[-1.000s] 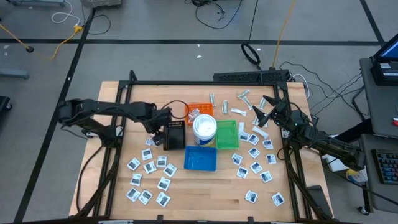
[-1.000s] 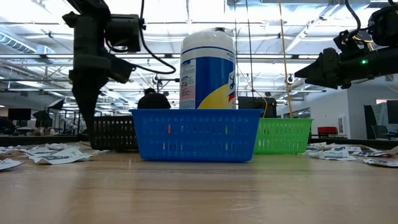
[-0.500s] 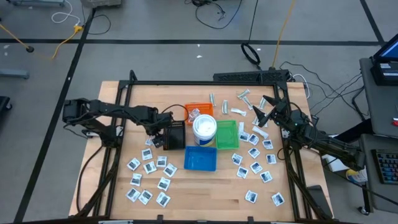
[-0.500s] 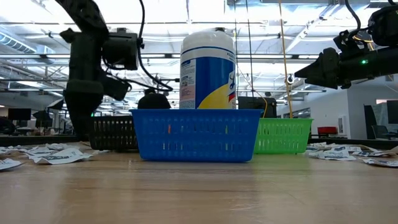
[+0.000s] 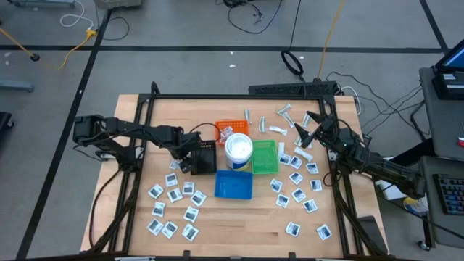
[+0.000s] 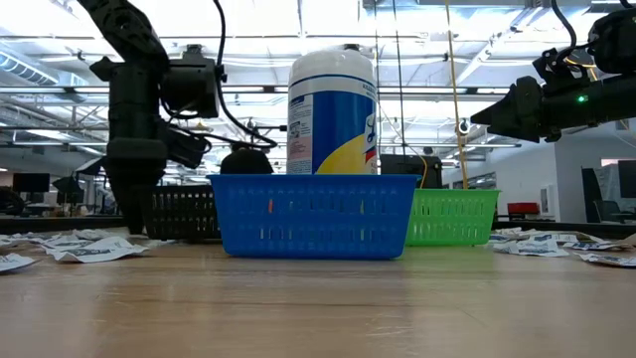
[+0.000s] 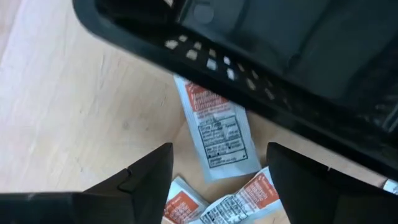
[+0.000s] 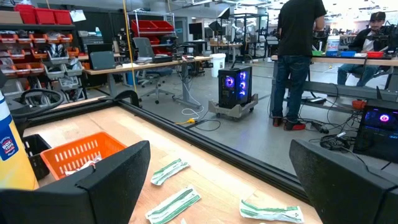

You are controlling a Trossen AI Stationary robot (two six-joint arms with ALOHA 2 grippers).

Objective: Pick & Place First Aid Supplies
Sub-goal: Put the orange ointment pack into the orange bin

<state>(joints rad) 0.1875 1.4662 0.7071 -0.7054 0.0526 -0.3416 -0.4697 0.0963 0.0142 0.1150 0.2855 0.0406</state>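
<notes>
Lying between open left claw (image 7: pixel 217 180) fingers: red-marked packet (image 7: pixel 216 132).

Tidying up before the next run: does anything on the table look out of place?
One red-marked packet lies partly tucked under the black tray edge, right below the left hand, which is open.

Legible text: none confirmed. Red-marked packet (image 7: pixel 214 132) beside black tray (image 7: pixel 261 68), left wrist view: red heading plus boxed dark print, letters too small to read. Two more red-printed packets (image 7: pixel 239 202) near it: same, unreadable. White tub (image 6: pixel 332 114), low view: blue-yellow label, no word resolvable. Tub label edge (image 8: pixel 9 146), right wrist view: small round emblem, illegible.
</notes>
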